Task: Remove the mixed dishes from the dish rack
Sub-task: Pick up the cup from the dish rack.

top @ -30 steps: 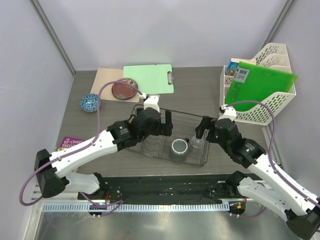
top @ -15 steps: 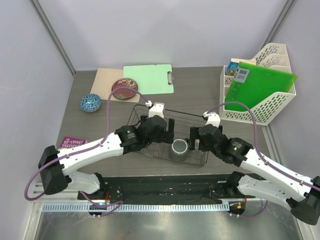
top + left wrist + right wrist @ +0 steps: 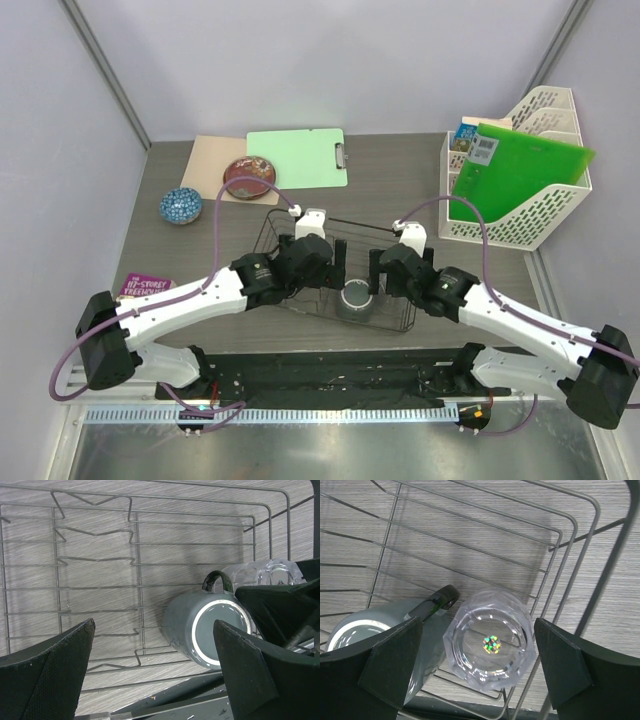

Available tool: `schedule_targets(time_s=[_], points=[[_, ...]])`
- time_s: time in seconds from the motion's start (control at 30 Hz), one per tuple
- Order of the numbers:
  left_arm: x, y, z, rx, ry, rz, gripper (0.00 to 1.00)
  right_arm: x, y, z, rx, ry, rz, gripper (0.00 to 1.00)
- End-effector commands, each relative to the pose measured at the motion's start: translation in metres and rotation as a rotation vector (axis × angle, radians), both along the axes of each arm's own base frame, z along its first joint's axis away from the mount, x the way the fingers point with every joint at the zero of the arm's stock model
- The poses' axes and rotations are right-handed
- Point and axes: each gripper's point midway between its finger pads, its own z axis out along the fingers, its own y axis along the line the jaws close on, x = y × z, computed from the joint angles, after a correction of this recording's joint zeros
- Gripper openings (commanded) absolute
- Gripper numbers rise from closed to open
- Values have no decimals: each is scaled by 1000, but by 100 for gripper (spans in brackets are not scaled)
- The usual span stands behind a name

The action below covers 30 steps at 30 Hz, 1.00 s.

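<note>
Over the dish rack (image 3: pixel 345 232), mid-counter, both arms reach in from the near edge. Left claw (image 3: pixel 330 265) hangs above the rack's left and middle part, jaws wide, nothing between them; its wrist view shows bare wire (image 3: pixel 135 545) and counter grain below, with the grey mug (image 3: pixel 210 630) off toward the right finger. Right claw (image 3: pixel 378 272) hangs over the rack's right end, jaws also wide and empty. Its wrist view looks straight down on the clear glass cup (image 3: pixel 490 642), which sits between the two fingers but below them; upright or inverted, cannot tell. Mug rests in the rack with its pale base ring facing up, handle (image 3: pixel 437 602) just beside the cup. Already out on the counter (image 3: pixel 400 190): small red floral plate (image 3: pixel 249 177) on a tan board (image 3: pixel 210 155), and small blue patterned bowl (image 3: pixel 180 206) at far left. Green clipboard (image 3: pixel 297 157) lies behind the rack; white mesh file holder (image 3: pixel 545 215) with green folder (image 3: pixel 520 165) stands at right.
</note>
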Motion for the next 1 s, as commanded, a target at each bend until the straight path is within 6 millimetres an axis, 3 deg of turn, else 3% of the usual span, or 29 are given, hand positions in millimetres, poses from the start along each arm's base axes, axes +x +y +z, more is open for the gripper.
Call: schedule_targets(time_s=[0.0,0.1,0.27,0.53,0.63,0.8,0.97], points=[[1,6,10,-27,-27,33,100,4,2,-4,10,-11,-27,100],[0,6,6,-26,-21,38,100,5,0,-5,11,-16,-42,98],[0,3,3,-26,-12,33,100,3,-3,-8,11,-14,-54,81],[-2,0,-4,-29,9,28,100,-10,-12,-22,27,22,-77,78],[-2,-1,-6,-27,17,28,100,-11,-15,-22,29,20,-82,63],[-2,-1,-6,-29,17,33,100,-6,-16,-3,38,-26,-92,37],[0,3,-1,-27,0,47,100,1,-10,36,66,-80,-67,24]])
